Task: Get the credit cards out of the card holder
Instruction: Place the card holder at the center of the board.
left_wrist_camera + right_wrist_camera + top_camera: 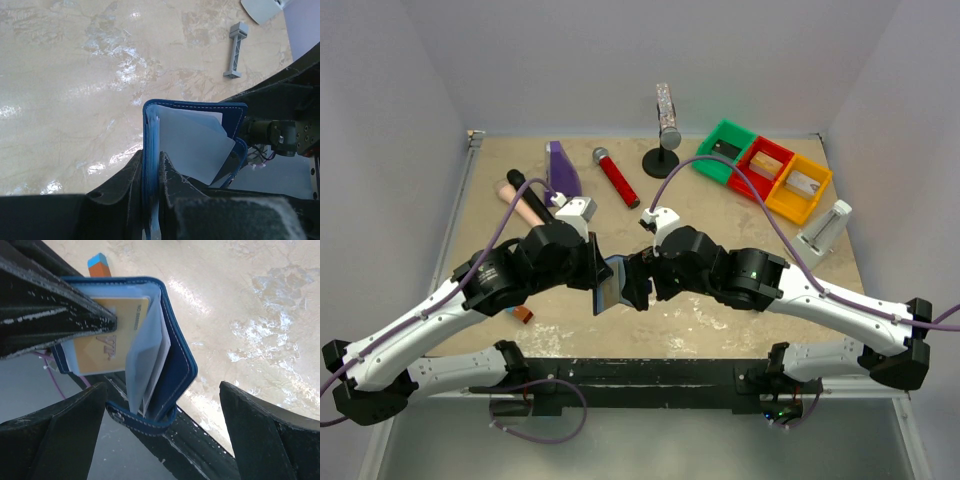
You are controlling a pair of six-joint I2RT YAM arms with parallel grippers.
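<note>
The card holder (pixel 610 284), a dark navy wallet, hangs above the table's near middle between the two arms. My left gripper (pixel 151 170) is shut on one blue flap (pixel 151 145), seen edge-on between its fingers. Pale, blank sheets (pixel 192 145) fan out inside the cover on the right. In the right wrist view the holder (pixel 177 347) stands partly open, with an orange-gold card (pixel 107 342) in its pocket, pale sheets (pixel 147 365) beside it and the cover's flap curling below. My right gripper (pixel 162 387) stands open, its fingers wide on either side of the holder's lower end and touching nothing.
At the back lie a purple wedge-shaped holder, a red microphone (pixel 616 178), a black stand with a glitter tube (pixel 666 130) and green, red and yellow bins (pixel 765 168). A white holder (pixel 825 228) stands at the right. A small orange-and-blue piece (pixel 523 314) lies near the left arm.
</note>
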